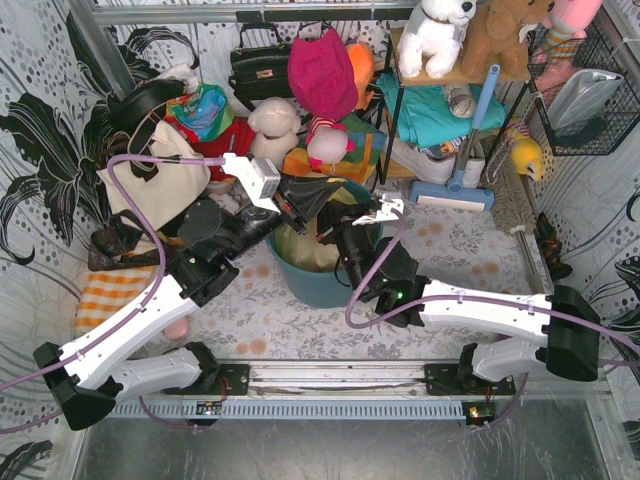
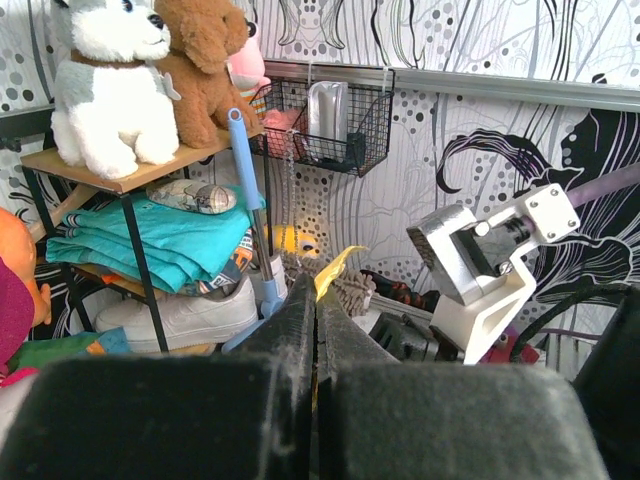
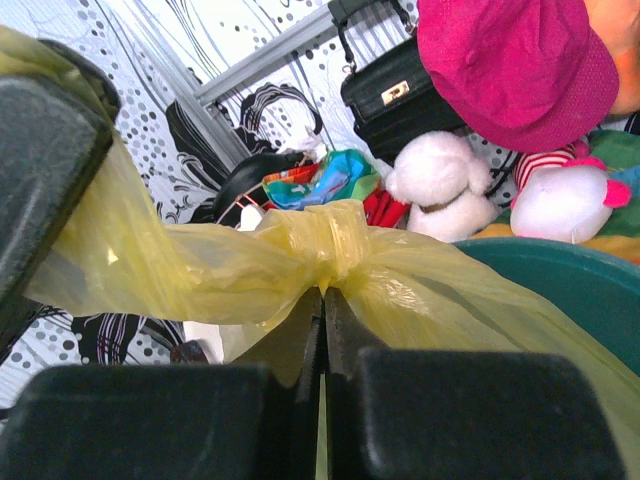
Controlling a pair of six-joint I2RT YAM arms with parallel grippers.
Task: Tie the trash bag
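The yellow trash bag (image 1: pixel 308 250) sits in the teal bin (image 1: pixel 310 283) at the middle of the table. In the right wrist view its plastic (image 3: pixel 200 265) is drawn into a knot (image 3: pixel 335 240) just above my fingertips. My right gripper (image 3: pixel 323 294) is shut on a strip of the bag below the knot. My left gripper (image 2: pixel 316 285) is shut on another end of the bag, and a yellow tip (image 2: pixel 333 268) pokes out past its fingers. In the top view both grippers, the left (image 1: pixel 302 205) and the right (image 1: pixel 335 222), meet over the bin's mouth.
A cream tote bag (image 1: pixel 150 185) lies at the back left. Toys, a black handbag (image 1: pixel 258 65) and a pink hat (image 1: pixel 322 70) crowd the back. A shelf (image 1: pixel 440 95) with plush animals and a wire basket (image 1: pixel 585 95) stand at the right.
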